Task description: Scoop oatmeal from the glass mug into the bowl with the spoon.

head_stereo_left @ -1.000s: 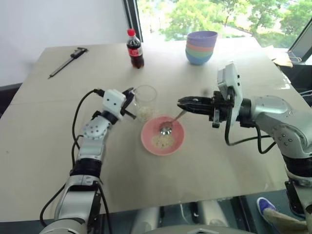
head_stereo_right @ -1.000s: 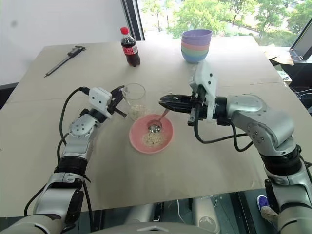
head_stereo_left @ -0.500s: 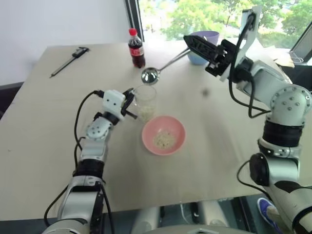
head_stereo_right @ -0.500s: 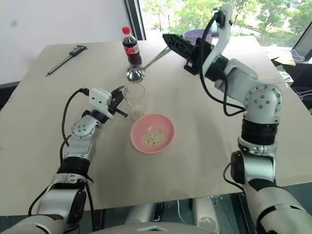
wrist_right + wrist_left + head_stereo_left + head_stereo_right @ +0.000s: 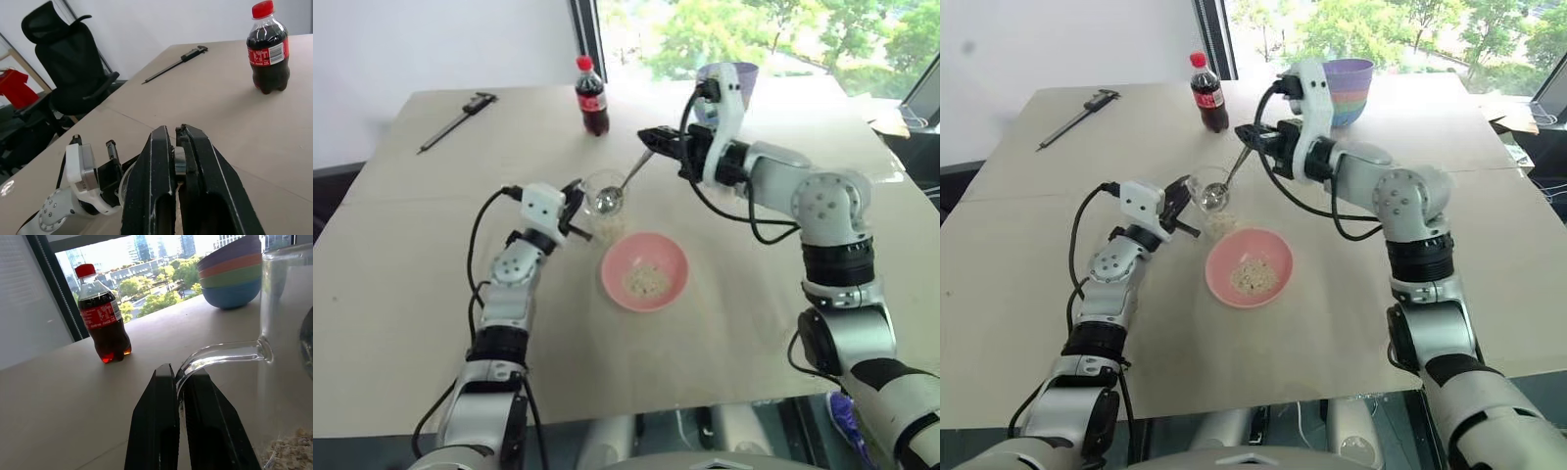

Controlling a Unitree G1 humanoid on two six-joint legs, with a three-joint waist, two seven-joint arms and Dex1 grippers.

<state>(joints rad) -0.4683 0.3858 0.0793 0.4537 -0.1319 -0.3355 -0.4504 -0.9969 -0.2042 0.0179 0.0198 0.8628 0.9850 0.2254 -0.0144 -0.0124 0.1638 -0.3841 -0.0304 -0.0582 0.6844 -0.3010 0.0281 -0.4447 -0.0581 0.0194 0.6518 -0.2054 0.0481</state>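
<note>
The glass mug (image 5: 597, 191) stands on the table just behind the pink bowl (image 5: 675, 264), with some oatmeal (image 5: 293, 456) at its bottom. My left gripper (image 5: 570, 203) is shut on the mug's handle (image 5: 220, 352). My right gripper (image 5: 654, 137) reaches in from the right, above the mug, shut on the spoon's thin handle (image 5: 637, 168). The spoon slants down and its oval end (image 5: 607, 201) sits at the mug's mouth. A patch of oatmeal (image 5: 646, 281) lies in the pink bowl.
A cola bottle (image 5: 592, 96) stands behind the mug, and a stack of coloured bowls (image 5: 1347, 78) sits at the far right. A caliper (image 5: 455, 119) lies at the far left. A black office chair (image 5: 68, 73) stands beyond the table edge.
The right arm lifted the spoon out of the pink bowl, swung it up and back, then brought it down to the mug's mouth. The left gripper kept its hold on the handle.
</note>
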